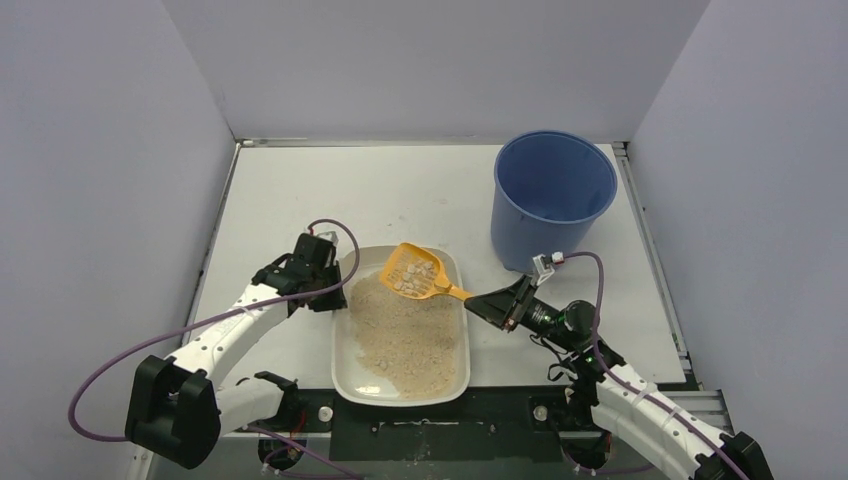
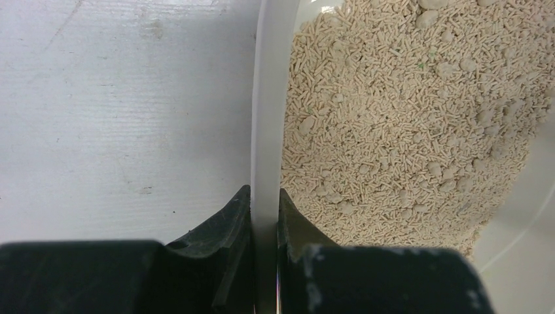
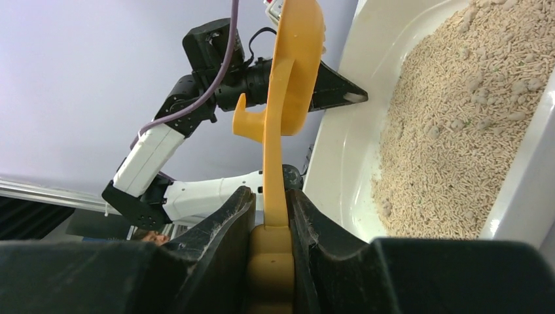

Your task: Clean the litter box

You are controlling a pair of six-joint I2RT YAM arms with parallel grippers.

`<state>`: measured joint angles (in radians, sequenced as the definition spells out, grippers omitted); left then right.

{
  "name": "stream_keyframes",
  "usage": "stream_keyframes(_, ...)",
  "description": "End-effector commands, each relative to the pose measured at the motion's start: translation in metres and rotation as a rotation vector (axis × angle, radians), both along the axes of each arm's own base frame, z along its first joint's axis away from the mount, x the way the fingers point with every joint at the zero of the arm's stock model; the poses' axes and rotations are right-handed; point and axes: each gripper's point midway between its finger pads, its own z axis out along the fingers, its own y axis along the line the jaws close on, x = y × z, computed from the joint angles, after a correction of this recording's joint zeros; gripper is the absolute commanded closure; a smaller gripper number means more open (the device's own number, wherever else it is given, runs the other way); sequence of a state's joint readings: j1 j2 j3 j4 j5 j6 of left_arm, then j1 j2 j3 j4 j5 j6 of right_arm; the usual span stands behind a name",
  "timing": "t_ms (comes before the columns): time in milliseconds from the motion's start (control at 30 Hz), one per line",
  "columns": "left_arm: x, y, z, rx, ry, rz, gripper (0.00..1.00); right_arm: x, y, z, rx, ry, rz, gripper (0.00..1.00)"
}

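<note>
The off-white litter box (image 1: 347,385) with beige litter sits at the table's near middle. My left gripper (image 1: 336,292) is shut on its left rim; in the left wrist view the rim (image 2: 265,131) runs between the jaws of the gripper (image 2: 264,196). My right gripper (image 1: 478,302) is shut on the handle of the orange slotted scoop (image 1: 413,271), which holds several pale clumps above the box's far end. In the right wrist view the scoop (image 3: 291,78) stands edge-on between the jaws of the gripper (image 3: 270,196), with the box (image 3: 340,157) to the right.
A tall round blue bucket (image 1: 551,196) stands at the back right, beyond the right gripper. White walls close in the table on three sides. Purple cables loop off both arms.
</note>
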<state>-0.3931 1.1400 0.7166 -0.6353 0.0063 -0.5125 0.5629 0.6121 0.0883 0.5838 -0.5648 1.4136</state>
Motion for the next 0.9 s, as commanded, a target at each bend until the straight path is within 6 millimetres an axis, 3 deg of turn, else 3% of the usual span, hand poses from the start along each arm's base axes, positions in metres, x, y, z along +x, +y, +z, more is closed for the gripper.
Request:
stream_keyframes(0, 0.035, -0.016, 0.027, -0.133, -0.135, 0.060, 1.00, 0.010, 0.001, 0.042, 0.028, -0.104, -0.030, 1.00)
stream_keyframes(433, 0.057, -0.017, 0.022, -0.197, -0.150, 0.099, 1.00, 0.038, -0.010, 0.101, -0.042, -0.181, -0.181, 1.00)
stream_keyframes(867, 0.060, -0.023, 0.010, -0.207, -0.120, 0.044, 1.00, 0.075, -0.040, 0.150, -0.046, -0.200, -0.423, 1.00)
